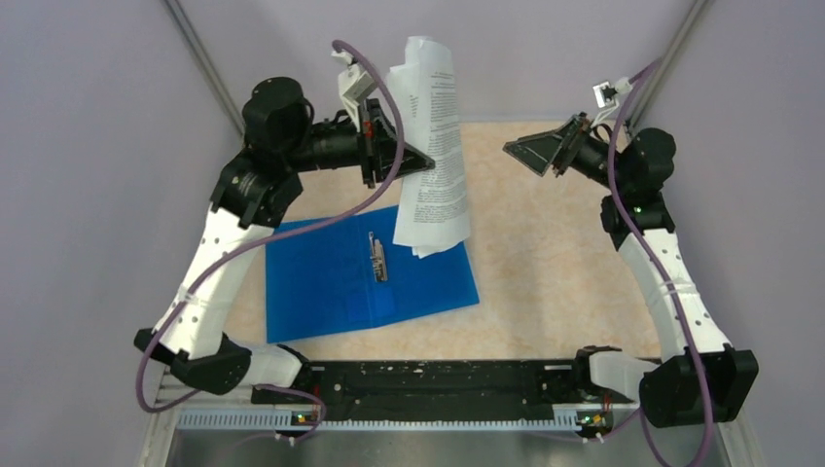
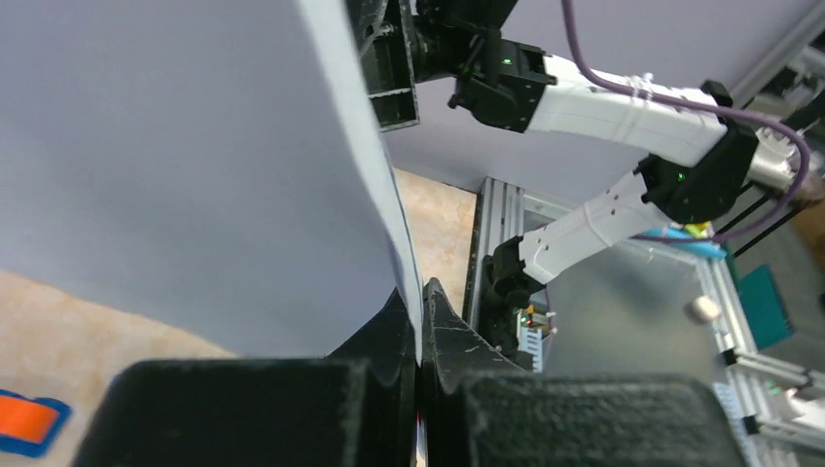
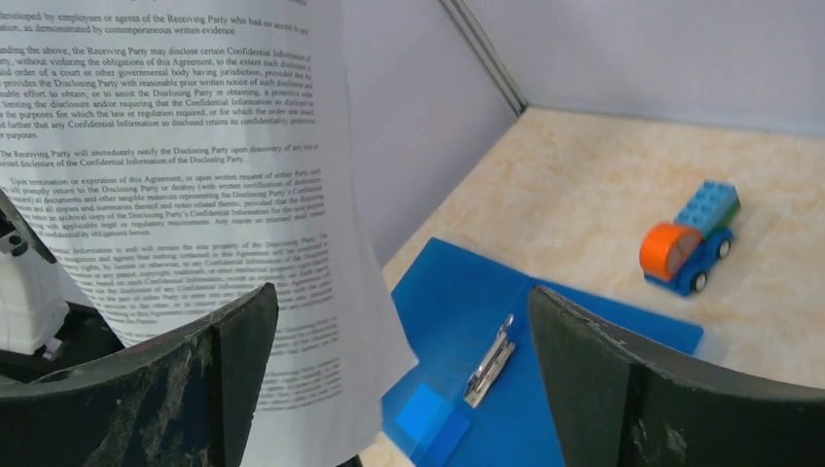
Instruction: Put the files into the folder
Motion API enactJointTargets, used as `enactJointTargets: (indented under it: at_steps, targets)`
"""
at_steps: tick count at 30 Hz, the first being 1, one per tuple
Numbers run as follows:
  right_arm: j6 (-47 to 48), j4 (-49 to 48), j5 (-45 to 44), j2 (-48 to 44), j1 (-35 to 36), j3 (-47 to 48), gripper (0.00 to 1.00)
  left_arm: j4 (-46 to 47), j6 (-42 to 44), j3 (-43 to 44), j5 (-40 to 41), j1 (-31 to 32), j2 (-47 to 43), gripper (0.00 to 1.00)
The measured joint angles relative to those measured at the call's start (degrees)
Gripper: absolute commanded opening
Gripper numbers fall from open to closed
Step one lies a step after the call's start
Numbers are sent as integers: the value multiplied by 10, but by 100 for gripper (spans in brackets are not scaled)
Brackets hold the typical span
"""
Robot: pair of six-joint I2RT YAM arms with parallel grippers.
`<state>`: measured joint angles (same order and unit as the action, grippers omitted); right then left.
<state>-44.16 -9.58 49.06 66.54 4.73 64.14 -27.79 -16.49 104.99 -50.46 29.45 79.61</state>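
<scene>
The files [image 1: 433, 146] are white printed sheets hanging upright in the air over the far edge of the folder. My left gripper [image 1: 413, 161] is shut on their edge; the left wrist view shows the sheet [image 2: 195, 165] pinched between the closed fingers [image 2: 420, 331]. The printed text also shows in the right wrist view [image 3: 185, 195]. The blue folder [image 1: 331, 282] lies open and flat on the table, metal clip [image 1: 378, 257] at its spine; it also shows in the right wrist view [image 3: 545, 370]. My right gripper [image 1: 530, 154] is open and empty, raised to the right of the sheets.
A small blue-and-orange toy truck [image 3: 689, 238] stands on the table beyond the folder. Grey walls enclose the table at the back and sides. A black rail [image 1: 438, 379] runs along the near edge between the arm bases.
</scene>
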Motion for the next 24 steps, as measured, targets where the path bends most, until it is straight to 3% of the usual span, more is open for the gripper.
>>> enactJointTargets:
  at_steps: [6,13,24]
  targets:
    - [-64,-218,37,-23,0,-46,99,-104,96,72,10,33,-35,0]
    - [-167,-439,82,-21,0,-68,99,-223,178,177,53,119,23,0]
    - [-302,-664,129,12,1,-87,99,-284,214,195,93,150,38,0]
